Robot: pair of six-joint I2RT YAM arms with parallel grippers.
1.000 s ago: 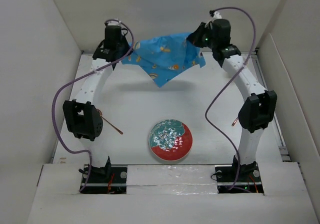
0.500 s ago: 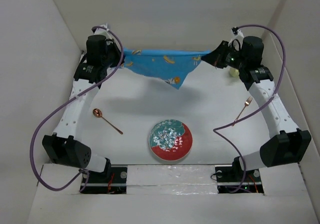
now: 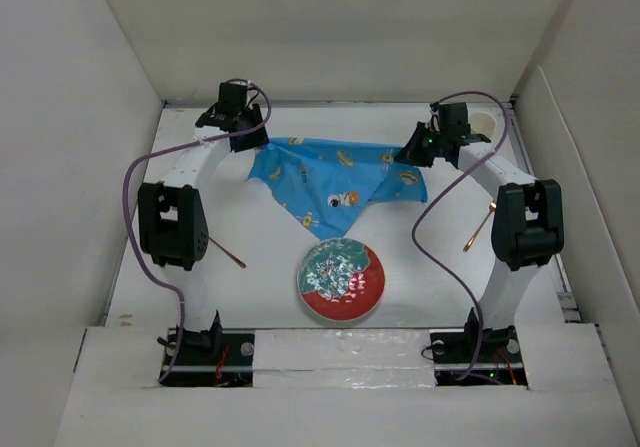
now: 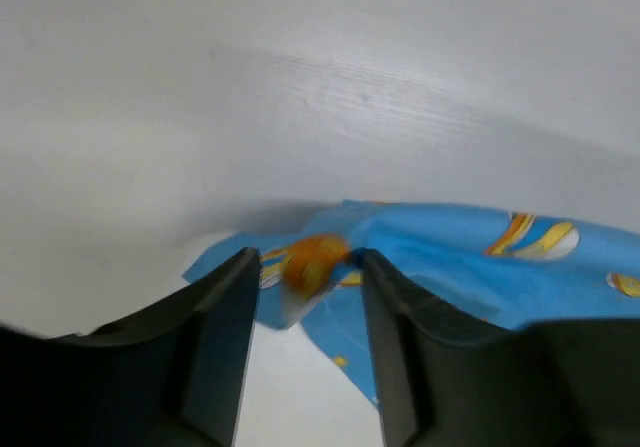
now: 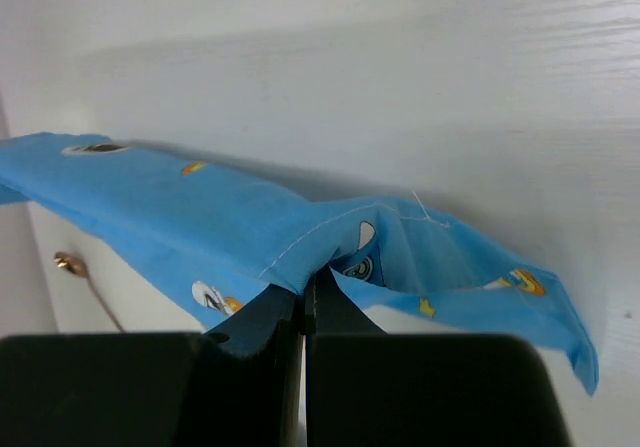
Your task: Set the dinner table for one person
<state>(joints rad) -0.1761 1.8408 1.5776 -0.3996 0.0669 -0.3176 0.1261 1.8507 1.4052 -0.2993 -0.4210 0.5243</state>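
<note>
While your right end effector [image 5: 303, 285] clamps the blue cartoon-print cloth placemat [image 3: 330, 172], your left end effector [image 4: 305, 259] stands apart around its corner. The large white rectangular tabletop [image 3: 270, 237] spreads beneath both arms, carrying that rumpled cloth.

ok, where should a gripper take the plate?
Probably pinch the plate's rim from above on its right side, one finger inside, one outside. It lies flat on the table, so only the rim gives purchase, and the placemat's tip lies close to the far rim.
</note>
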